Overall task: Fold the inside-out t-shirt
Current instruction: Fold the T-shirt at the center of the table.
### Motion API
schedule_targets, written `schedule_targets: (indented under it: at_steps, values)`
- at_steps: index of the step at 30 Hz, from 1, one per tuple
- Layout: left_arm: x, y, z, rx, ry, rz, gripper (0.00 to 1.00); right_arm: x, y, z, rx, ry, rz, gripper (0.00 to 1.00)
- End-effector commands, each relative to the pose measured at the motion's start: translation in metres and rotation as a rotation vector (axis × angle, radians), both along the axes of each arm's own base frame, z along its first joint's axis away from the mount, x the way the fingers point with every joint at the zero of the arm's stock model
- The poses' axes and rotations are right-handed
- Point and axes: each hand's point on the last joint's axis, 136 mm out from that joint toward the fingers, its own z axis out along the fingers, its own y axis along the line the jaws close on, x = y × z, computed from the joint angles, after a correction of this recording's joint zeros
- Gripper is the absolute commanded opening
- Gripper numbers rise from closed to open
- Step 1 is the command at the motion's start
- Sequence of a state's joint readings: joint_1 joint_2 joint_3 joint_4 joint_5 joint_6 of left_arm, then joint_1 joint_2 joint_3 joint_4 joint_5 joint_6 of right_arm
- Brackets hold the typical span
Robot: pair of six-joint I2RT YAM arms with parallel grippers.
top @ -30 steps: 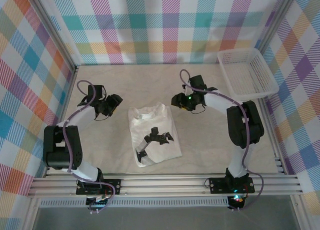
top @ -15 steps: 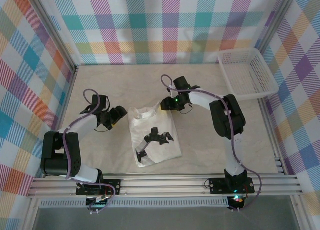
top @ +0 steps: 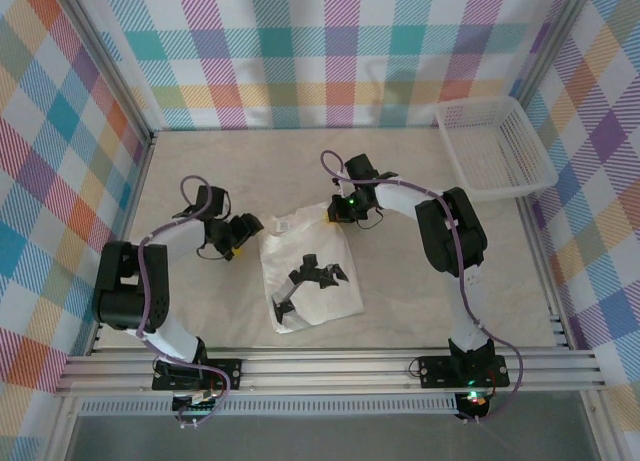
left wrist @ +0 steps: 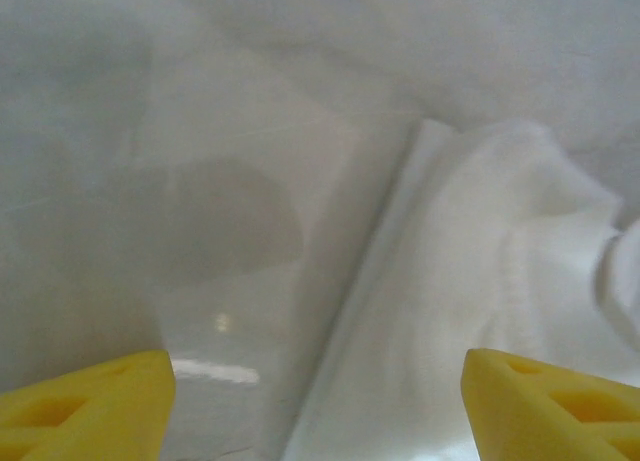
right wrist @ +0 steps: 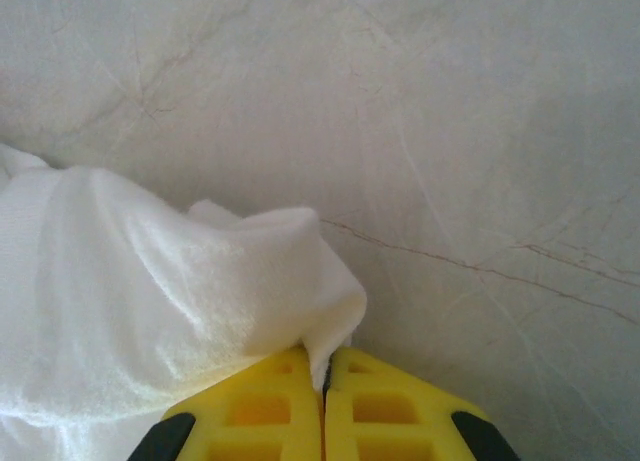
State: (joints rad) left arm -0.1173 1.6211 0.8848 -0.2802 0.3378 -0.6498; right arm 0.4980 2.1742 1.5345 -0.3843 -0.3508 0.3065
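Basket point(top: 497, 146): white mesh, far right corner of the counter point(top: 450, 281), well apart from the shirt. Its mesh floor shows across the whole span.

T-shirt point(top: 305, 271): folded into a rough rectangle, lying mid-counter between the two arms. A dark marking sits on its upper face.

Since a second ago:
- Right gripper point(top: 337, 213) stood off to the right of the shirt with jaws parted. It is now at the shirt's far right corner, jaws clenched on the fabric. In the right wrist view, a fold of the t-shirt point(right wrist: 150, 291) is pinched where the yellow pads point(right wrist: 390, 406) meet at the right gripper point(right wrist: 323, 366).
- Left gripper point(top: 243, 239) has come in from the left and is now just beside the shirt's far left corner, jaws released and wide. In the left wrist view, the yellow pads point(left wrist: 90, 406) sit far apart at the left gripper point(left wrist: 318, 381), with the edge of the t-shirt point(left wrist: 480, 281) running between them.
- The shirt's far edge has changed outline slightly; the rest lies as before.

Orientation: the long axis runs far to near, with the near end leaning a little to the right. The far end is the neck.
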Motion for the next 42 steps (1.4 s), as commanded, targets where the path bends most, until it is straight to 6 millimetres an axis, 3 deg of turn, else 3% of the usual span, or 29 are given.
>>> schedule_targets:
  at_steps: [1,5,10,13,16,23,28,32,34,36,39,42]
  values:
    - [0.029,-0.016,0.019,-0.005,-0.073,-0.017,0.71,-0.011,0.003,0.000,0.013,0.046,0.014,0.04]
    - [0.038,-0.018,0.010,0.056,-0.029,-0.023,0.60,-0.014,0.003,-0.001,0.014,0.054,0.020,0.06]
    - [0.042,-0.005,0.002,0.149,-0.007,-0.014,0.63,-0.019,0.004,0.000,0.024,0.062,0.035,0.09]
    - [0.045,-0.017,-0.002,0.120,-0.011,-0.058,0.65,-0.019,0.004,-0.002,0.026,0.064,0.038,0.09]
    - [0.052,-0.038,-0.004,0.060,-0.033,-0.121,0.59,-0.018,0.005,-0.003,0.029,0.070,0.039,0.09]
    - [0.060,-0.061,-0.017,-0.015,-0.030,-0.126,0.30,-0.018,0.006,-0.002,0.034,0.072,0.031,0.09]
    - [0.056,-0.055,-0.023,0.036,-0.013,-0.128,0.19,-0.020,0.005,-0.005,0.030,0.077,0.034,0.09]
    - [0.057,-0.052,-0.022,0.049,-0.016,-0.121,0.00,-0.020,0.004,-0.003,0.035,0.080,0.024,0.08]
    - [0.058,-0.058,-0.009,0.009,-0.010,-0.149,0.00,-0.016,0.004,0.007,0.056,0.073,0.011,0.07]
    - [0.066,-0.063,0.023,-0.051,-0.041,-0.174,0.00,-0.008,0.003,0.032,0.096,0.054,-0.011,0.07]
    - [0.086,-0.064,0.108,-0.194,-0.194,-0.161,0.00,0.007,0.001,0.090,0.183,-0.029,-0.038,0.06]
    - [0.094,-0.066,0.205,-0.343,-0.354,-0.162,0.00,0.016,0.005,0.168,0.280,-0.158,-0.018,0.05]
